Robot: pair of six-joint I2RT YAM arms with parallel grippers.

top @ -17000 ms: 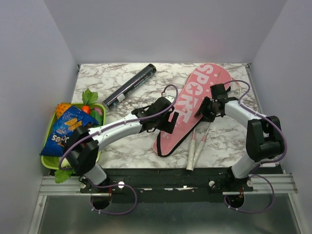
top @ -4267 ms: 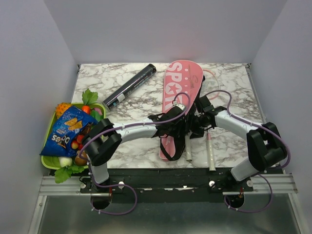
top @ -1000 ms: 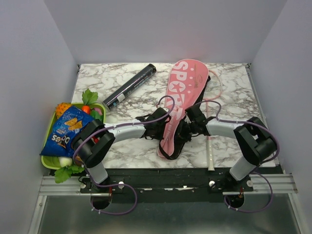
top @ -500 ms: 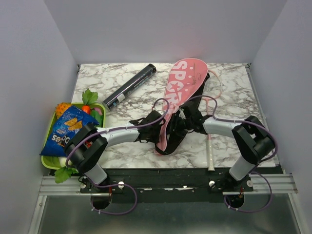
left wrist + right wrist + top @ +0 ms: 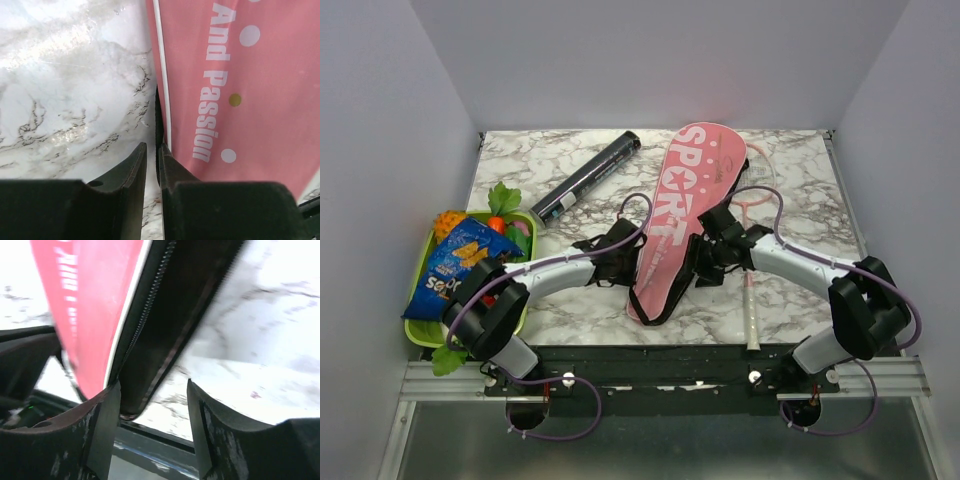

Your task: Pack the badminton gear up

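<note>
The pink bag [image 5: 680, 200] lettered "SPORT" lies slantwise on the marble table, its narrow end toward the arms. My left gripper [image 5: 626, 263] stands at the bag's left edge. In the left wrist view its jaws [image 5: 151, 145] are a narrow slit apart, the bag [image 5: 240, 75] and its black edge run beside the right finger, and bare table shows through the slit. My right gripper [image 5: 699, 268] is at the bag's right edge, open [image 5: 153, 384], with the bag's black zippered side [image 5: 150, 315] between the jaws but not pinched. One racket [image 5: 749, 315] lies right of the bag. The black tube [image 5: 585, 180] lies at the back left.
A green tray [image 5: 417, 330] of toy fruit sits at the left edge with a blue snack packet [image 5: 455, 265] on top. The table's near edge and a black rail run just below the bag's narrow end.
The right gripper has opened. The bag's narrow end has swung left and its lettered face has turned up flat. The left arm has drawn back to the left.
</note>
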